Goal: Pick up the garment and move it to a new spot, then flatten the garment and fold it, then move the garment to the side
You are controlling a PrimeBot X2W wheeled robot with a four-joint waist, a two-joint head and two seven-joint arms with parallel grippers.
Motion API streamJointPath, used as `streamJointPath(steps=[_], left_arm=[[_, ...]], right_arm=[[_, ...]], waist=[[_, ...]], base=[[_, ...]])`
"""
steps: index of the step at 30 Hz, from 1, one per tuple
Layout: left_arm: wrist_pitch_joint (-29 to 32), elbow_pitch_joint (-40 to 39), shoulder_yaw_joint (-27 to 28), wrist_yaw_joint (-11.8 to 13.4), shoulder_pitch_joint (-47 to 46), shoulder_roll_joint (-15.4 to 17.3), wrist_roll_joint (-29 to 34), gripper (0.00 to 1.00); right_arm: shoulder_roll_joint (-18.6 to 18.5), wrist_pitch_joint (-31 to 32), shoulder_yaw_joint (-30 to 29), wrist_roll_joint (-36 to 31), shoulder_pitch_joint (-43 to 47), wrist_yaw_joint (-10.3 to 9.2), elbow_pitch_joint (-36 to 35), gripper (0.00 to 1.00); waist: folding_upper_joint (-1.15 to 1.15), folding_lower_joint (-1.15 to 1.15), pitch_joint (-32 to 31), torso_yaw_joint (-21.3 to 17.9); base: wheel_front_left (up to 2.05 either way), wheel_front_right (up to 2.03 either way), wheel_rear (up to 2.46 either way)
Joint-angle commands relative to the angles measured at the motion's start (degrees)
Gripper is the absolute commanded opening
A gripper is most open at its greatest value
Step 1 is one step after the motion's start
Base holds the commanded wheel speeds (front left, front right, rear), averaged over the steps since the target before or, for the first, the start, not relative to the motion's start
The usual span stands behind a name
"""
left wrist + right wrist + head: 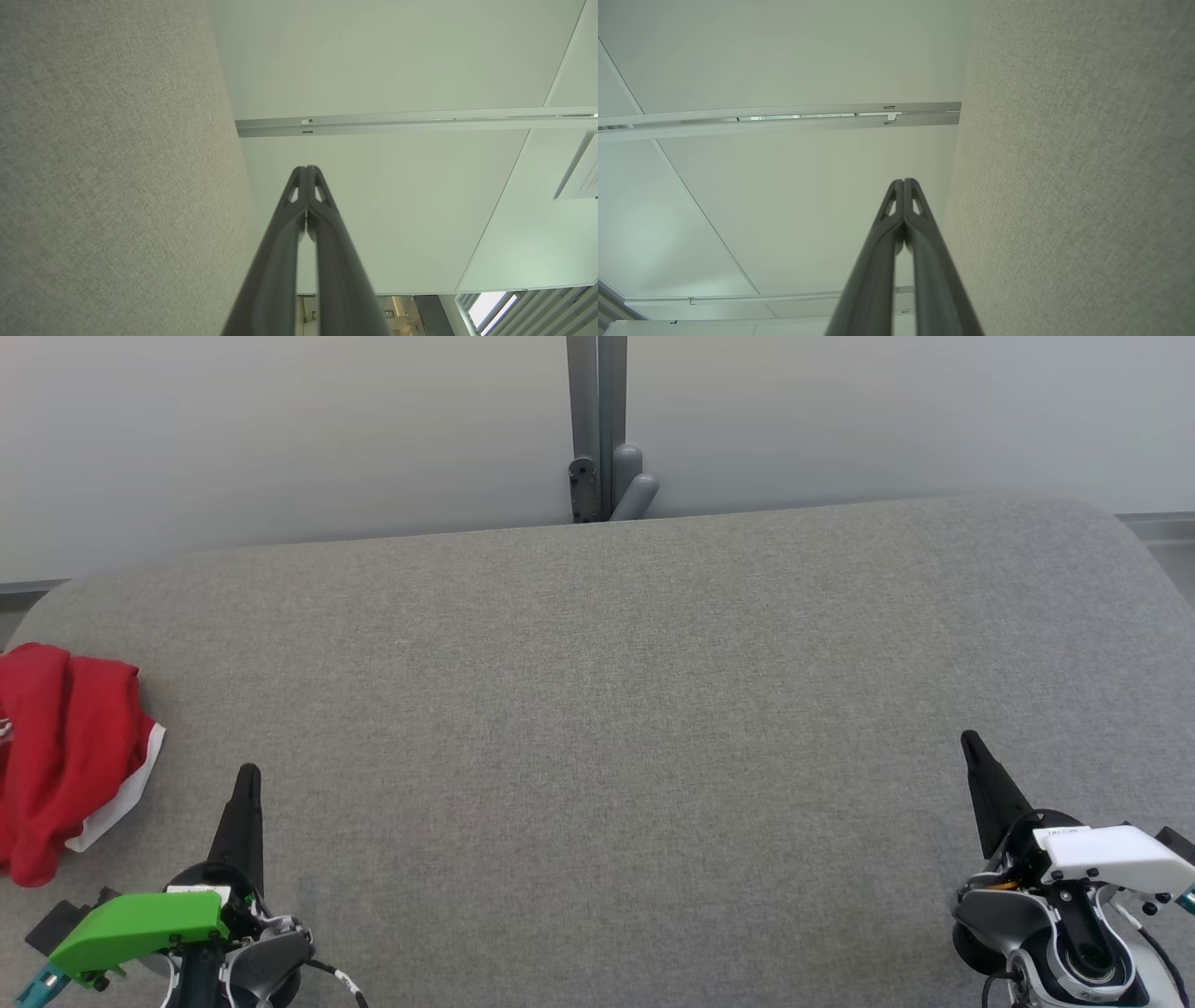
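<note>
Across the wide grey fabric-covered table [597, 709] I see a pale wall [280, 429] and a grey metal post [597, 420] behind its far edge. At the table's left edge lies the crumpled red garment [65, 756] with white trim. Over its near side, my left gripper [247, 779] and right gripper [971, 742] sit pinched closed, empty.

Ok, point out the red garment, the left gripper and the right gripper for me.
garment [67, 742]: head view, on the red body fabric of the crumpled heap.
left gripper [248, 777]: head view, at the tip of its shut fingers.
right gripper [971, 743]: head view, at the tip of its shut fingers.
</note>
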Motion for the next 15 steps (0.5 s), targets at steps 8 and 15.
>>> streamJointPath(steps=[8, 15], left_arm=[[0.0, -0.2, 0.1, -0.3, -0.6, 0.4, -0.2, 0.0], [0.0, -0.2, 0.1, -0.3, -0.6, 0.4, -0.2, 0.0]], right_arm=[[-0.3, 0.2, -0.1, 0.3, 0.7, 0.02, -0.2, 0.0], [-0.3, 0.2, -0.1, 0.3, 0.7, 0.02, -0.2, 0.0]], waist=[[0.0, 0.0, 0.0, 0.0], [0.0, 0.0, 0.0, 0.0]], base=[[0.0, 0.0, 0.0], [0.0, 0.0, 0.0]])
